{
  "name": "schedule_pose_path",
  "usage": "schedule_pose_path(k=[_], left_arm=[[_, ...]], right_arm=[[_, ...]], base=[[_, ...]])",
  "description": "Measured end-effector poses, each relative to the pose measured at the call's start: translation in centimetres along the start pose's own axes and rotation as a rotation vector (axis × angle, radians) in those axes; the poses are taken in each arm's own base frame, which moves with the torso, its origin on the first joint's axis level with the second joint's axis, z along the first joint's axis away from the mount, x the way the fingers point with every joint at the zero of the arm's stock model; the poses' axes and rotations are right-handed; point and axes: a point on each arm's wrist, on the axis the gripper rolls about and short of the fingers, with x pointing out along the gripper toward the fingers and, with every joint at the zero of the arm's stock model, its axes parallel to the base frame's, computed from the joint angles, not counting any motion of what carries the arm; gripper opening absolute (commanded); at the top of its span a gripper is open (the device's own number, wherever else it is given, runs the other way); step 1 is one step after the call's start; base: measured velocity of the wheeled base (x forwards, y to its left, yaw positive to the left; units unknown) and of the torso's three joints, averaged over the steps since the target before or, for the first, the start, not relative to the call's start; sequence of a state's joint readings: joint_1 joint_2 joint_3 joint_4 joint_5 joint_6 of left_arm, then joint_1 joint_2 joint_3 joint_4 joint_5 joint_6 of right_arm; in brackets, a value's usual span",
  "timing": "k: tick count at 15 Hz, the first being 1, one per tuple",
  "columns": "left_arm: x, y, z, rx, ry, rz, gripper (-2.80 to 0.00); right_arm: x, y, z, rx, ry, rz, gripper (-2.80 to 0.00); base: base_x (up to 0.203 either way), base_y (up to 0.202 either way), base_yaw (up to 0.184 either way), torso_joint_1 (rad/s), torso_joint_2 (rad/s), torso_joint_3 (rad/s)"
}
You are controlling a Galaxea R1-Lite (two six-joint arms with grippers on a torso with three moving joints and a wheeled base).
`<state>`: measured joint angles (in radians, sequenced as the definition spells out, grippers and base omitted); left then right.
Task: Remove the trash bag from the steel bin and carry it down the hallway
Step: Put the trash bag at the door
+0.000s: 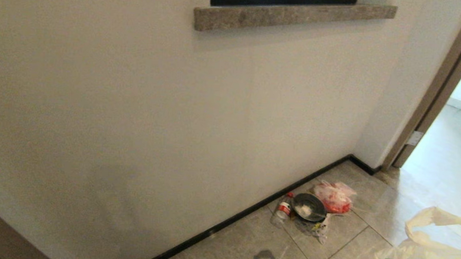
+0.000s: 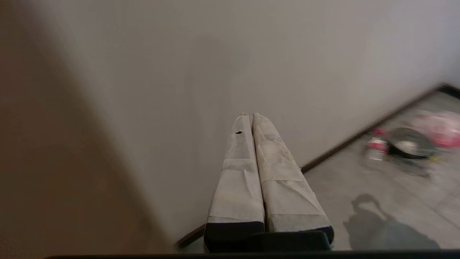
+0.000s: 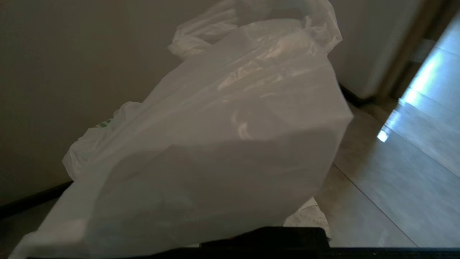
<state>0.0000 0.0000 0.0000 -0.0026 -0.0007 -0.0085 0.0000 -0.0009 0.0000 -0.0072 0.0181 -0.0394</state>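
Trash bag [image 3: 215, 136], thin translucent white plastic, crumpled, green print at one fold (contents unreadable), hanging above the grey floor tiles [image 1: 343, 238] near the wall corner, right gripper clenched on it, left gripper [image 2: 249, 116] pressed together, empty.

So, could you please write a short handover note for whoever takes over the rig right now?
Left gripper: shut, empty, pointing at the pale wall.
Right gripper: fingers hidden by the trash bag, which drapes over it; shut, apparently on the bag.
The bag also shows at the head view's lower right.
Steel bin: not in view; bag is out.
Floor litter by the skirting: plastic bottle, dark bowl, clear bag with red contents.
Left: carry the bag down the hallway.
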Motion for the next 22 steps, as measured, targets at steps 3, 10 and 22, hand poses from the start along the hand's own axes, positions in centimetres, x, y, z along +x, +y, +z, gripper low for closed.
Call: schedule_pose_path(k=[3, 10, 22], left_arm=[[0.00, 0.00, 0.00, 0.000, 0.000, 0.001, -2.80], [0.00, 0.00, 0.01, 0.000, -0.001, 0.001, -2.80], [0.00, 0.00, 0.00, -0.002, 0.000, 0.001, -2.80]], right_arm=[[0.00, 0.00, 0.00, 0.000, 0.000, -0.002, -2.80], [0.00, 0.01, -0.01, 0.000, 0.001, -0.002, -2.80], [0.00, 0.00, -0.02, 0.000, 0.001, 0.000, -2.80]], base=[[0.001, -0.010, 0.169, 0.002, 0.01, 0.001], [0.001, -0.009, 0.159, 0.004, 0.00, 0.003], [0.000, 0.000, 0.005, 0.001, 0.00, -0.025]])
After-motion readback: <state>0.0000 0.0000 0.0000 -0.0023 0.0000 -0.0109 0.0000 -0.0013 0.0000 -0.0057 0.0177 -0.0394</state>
